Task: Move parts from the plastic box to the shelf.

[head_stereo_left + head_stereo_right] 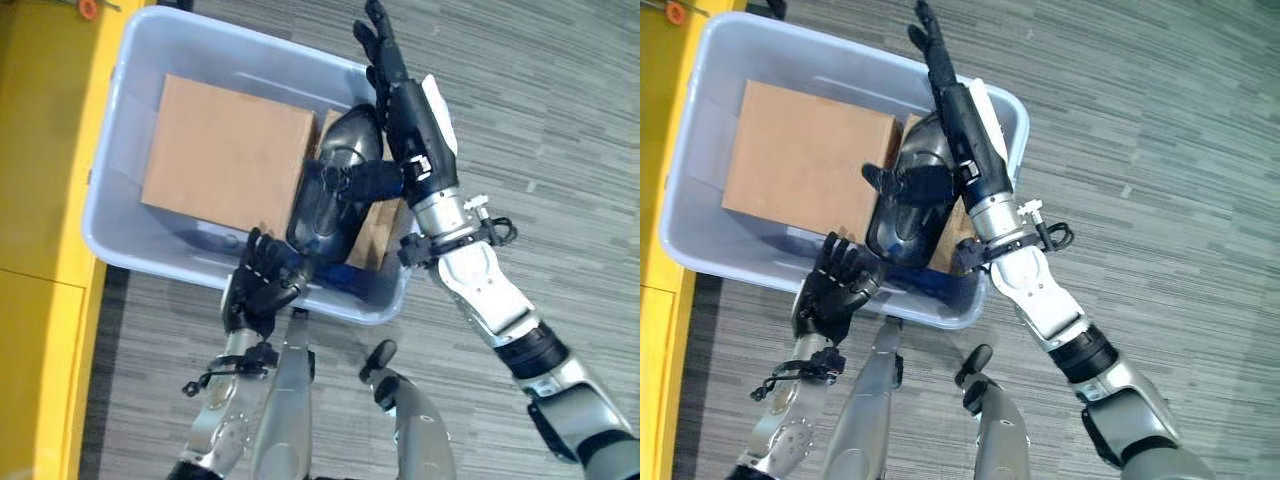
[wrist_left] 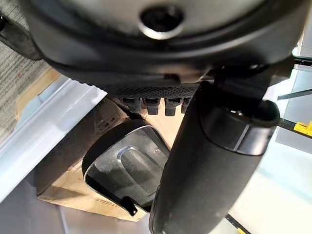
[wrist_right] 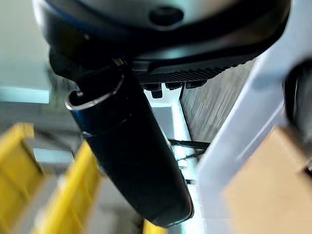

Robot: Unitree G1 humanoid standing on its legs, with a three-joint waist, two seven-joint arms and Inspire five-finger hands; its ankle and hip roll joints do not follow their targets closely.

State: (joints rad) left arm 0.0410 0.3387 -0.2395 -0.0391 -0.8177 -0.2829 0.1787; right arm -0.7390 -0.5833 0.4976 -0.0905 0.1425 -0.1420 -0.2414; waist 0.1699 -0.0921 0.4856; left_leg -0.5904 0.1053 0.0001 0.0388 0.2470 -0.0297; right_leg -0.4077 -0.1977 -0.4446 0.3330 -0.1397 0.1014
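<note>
Floor: grey wood-look plank flooring [image 1: 560,110], strips run at a diagonal across both eye views.
Side unit: yellow shelf unit [image 1: 40,200] along robot's left, flat glossy face; bin sits tight against it.
Bin: pale blue-grey plastic box [image 1: 105,215], rectangular w/ rounded corners, smooth translucent walls, thick rolled rim. Stands on floor directly ahead of robot.
Contents 1: large cardboard box [image 1: 228,152], matte brown, square flat top, fills the shelf-side half of bin.
Contents 2: second, smaller cardboard box [image 1: 378,235], only edge and corner visible under/behind the black part.
Part: black moulded part [image 1: 335,180], glossy hard shell, elongated and domed w/ a recessed panel; wrist view shows light rim line round the recess. Lies inside bin in the half away from shelf unit, tilted, leaning over the smaller carton and against edge of the big one.
Left hand: left hand [image 1: 262,282] at bin's near rim, just beside near end of the part. Fingers open, only slightly bent; contact w/ part or rim cannot be told, nothing clearly gripped.
Right hand: right hand [image 1: 385,60] stretched over bin's far corner, fingers straight and spread past the rim, holding nothing. Thumb [image 1: 365,182] sticks out sideways across top of the part, touching or just above it – cannot tell which.
</note>
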